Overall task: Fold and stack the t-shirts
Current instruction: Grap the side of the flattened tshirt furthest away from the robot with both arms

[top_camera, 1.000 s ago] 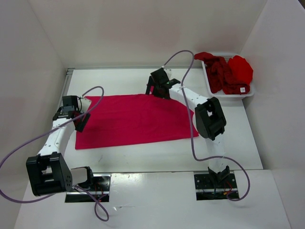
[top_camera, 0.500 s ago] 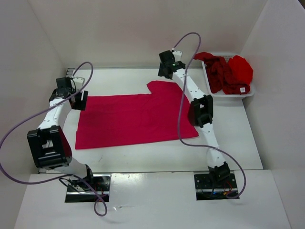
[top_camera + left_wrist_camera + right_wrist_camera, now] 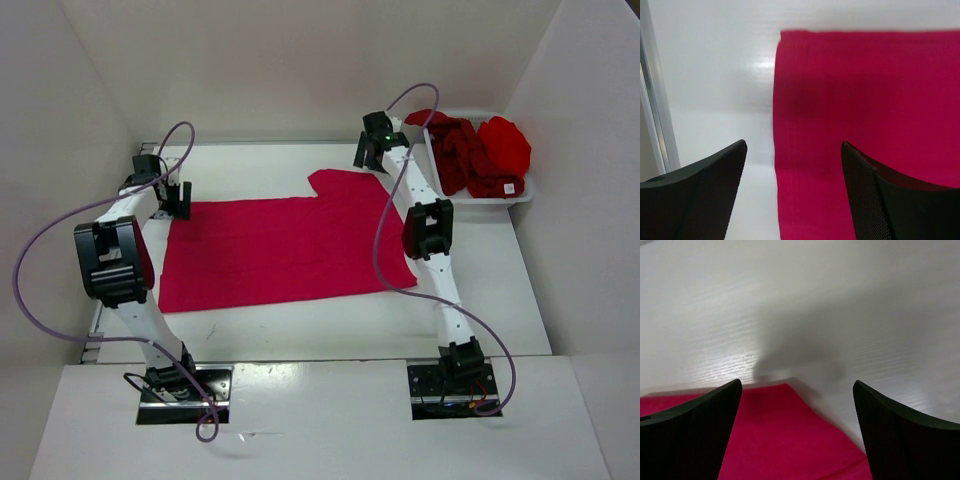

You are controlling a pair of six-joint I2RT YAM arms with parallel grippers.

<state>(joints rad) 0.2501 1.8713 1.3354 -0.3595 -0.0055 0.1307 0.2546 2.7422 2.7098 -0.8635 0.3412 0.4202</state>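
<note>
A pinkish-crimson t-shirt (image 3: 285,245) lies flat on the white table, one sleeve sticking out at its far right. My left gripper (image 3: 176,198) is open above the shirt's far left corner; the left wrist view shows the shirt's edge (image 3: 850,115) between the fingers. My right gripper (image 3: 372,158) is open above the far right sleeve corner, which shows in the right wrist view (image 3: 785,440). Neither gripper holds cloth. A dark maroon t-shirt (image 3: 462,155) and a bright red t-shirt (image 3: 505,143) lie crumpled in the basket.
A white mesh basket (image 3: 520,195) stands at the far right of the table. White walls close in the table on the left, back and right. A metal rail (image 3: 657,120) runs along the left edge.
Both arms have stretched out toward the far side. The shirt's far right sleeve, partly hidden under the right gripper one second ago, now lies in view. Both grippers have moved to the shirt's far corners.
</note>
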